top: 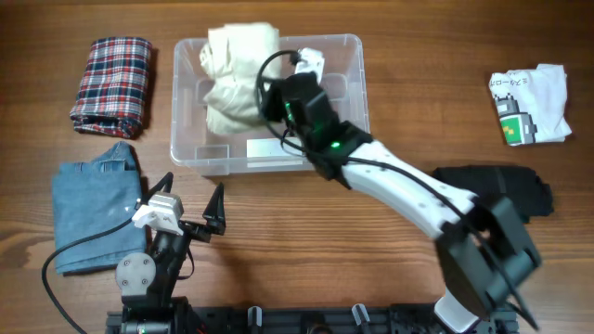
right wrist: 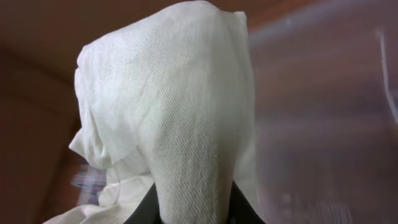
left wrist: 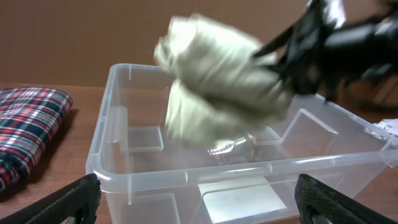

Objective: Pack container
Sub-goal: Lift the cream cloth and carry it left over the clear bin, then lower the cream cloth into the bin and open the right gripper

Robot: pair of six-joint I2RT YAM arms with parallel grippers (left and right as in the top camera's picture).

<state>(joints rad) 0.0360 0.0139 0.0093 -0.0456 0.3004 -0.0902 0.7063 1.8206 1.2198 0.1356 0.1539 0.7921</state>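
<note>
The clear plastic container point(top: 348, 56) stands at the back middle of the table; it also shows in the left wrist view point(left wrist: 118, 134) with its white label point(left wrist: 239, 200). My right gripper point(top: 274, 97) is shut on a cream folded garment point(top: 237, 70) and holds it over the container's left half; the cloth fills the right wrist view point(right wrist: 180, 112), pinched between the black fingers point(right wrist: 194, 208). It hangs above the bin in the left wrist view point(left wrist: 217, 81). My left gripper point(top: 195, 215) is open and empty in front of the container, its fingertips wide apart point(left wrist: 199, 202).
A red plaid garment point(top: 113, 83) lies at the back left, also in the left wrist view point(left wrist: 28, 130). A blue denim garment point(top: 93, 199) lies front left. A white printed shirt point(top: 529, 104) is at the right, a black garment point(top: 506, 190) below it.
</note>
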